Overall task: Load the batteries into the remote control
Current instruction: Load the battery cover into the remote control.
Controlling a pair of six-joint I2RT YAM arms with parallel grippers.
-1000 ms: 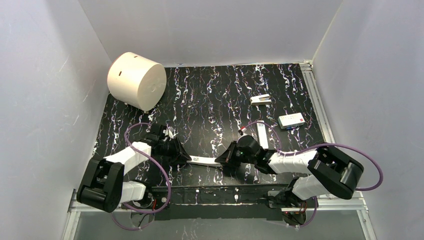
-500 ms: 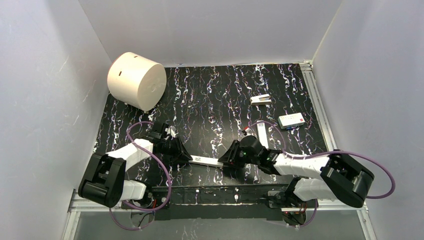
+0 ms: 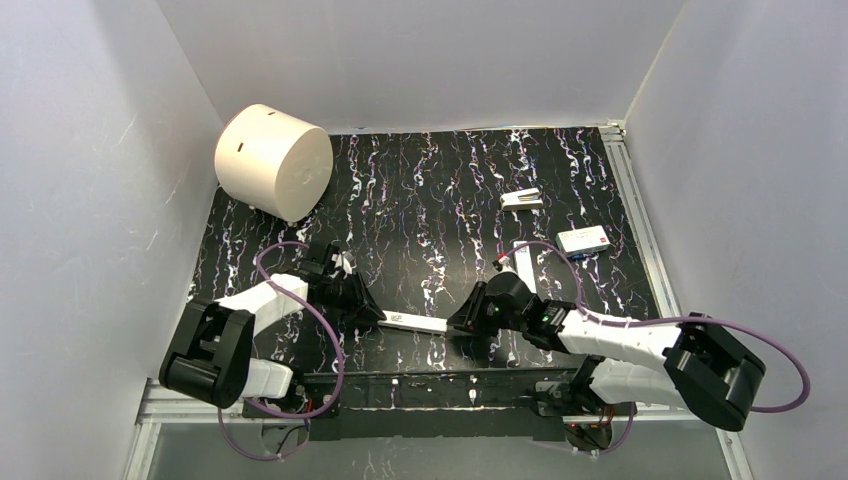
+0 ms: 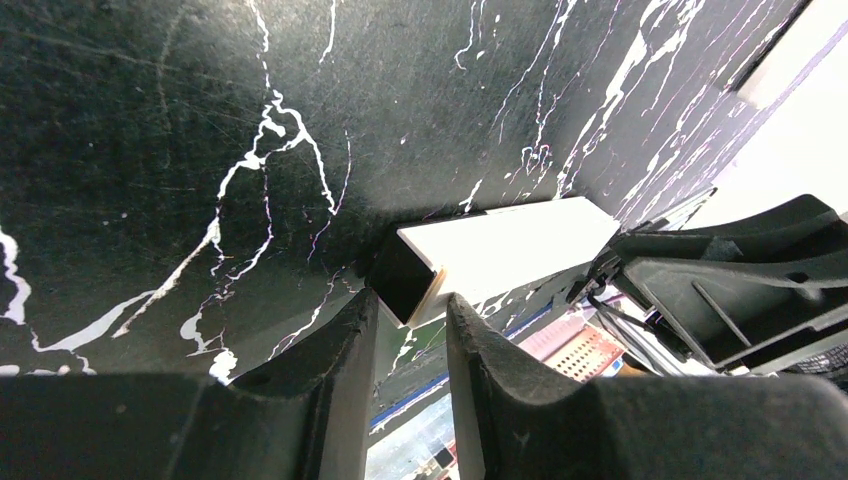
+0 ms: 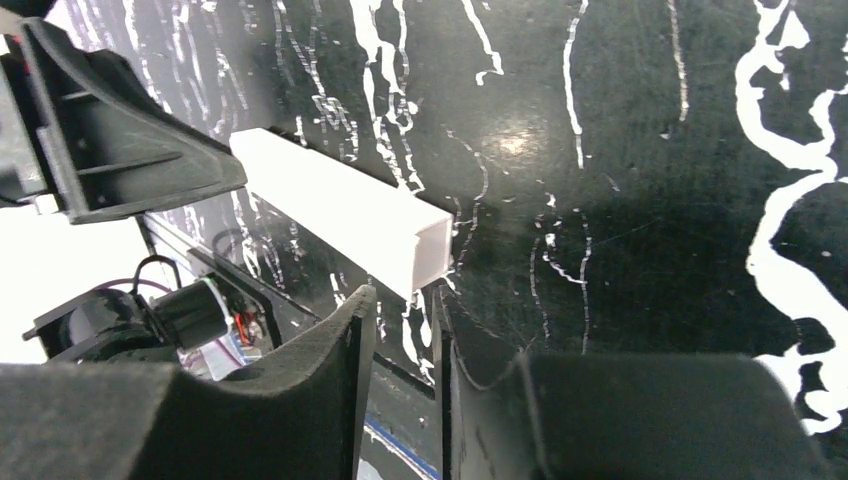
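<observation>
The remote control point(image 3: 416, 323) is a slim white bar lying near the table's front edge, between my two grippers. My left gripper point(image 3: 378, 317) pinches its left end at the fingertips; in the left wrist view the bar's dark end face point(image 4: 405, 283) sits between the fingers point(image 4: 345, 340). My right gripper point(image 3: 453, 326) meets its right end; in the right wrist view the white end point(image 5: 432, 255) lies at the very tips of the narrowly spaced fingers point(image 5: 355, 330). I cannot make out the batteries in any view.
A plain white strip point(image 3: 525, 270) lies behind the right gripper. A white box with a red mark point(image 3: 583, 240) and a small white piece point(image 3: 521, 199) sit at the back right. A large white cylinder point(image 3: 272, 160) stands at the back left.
The right arm's elbow has swung out to the right. The right gripper and the remote have shifted slightly right. The left gripper has followed a little.
</observation>
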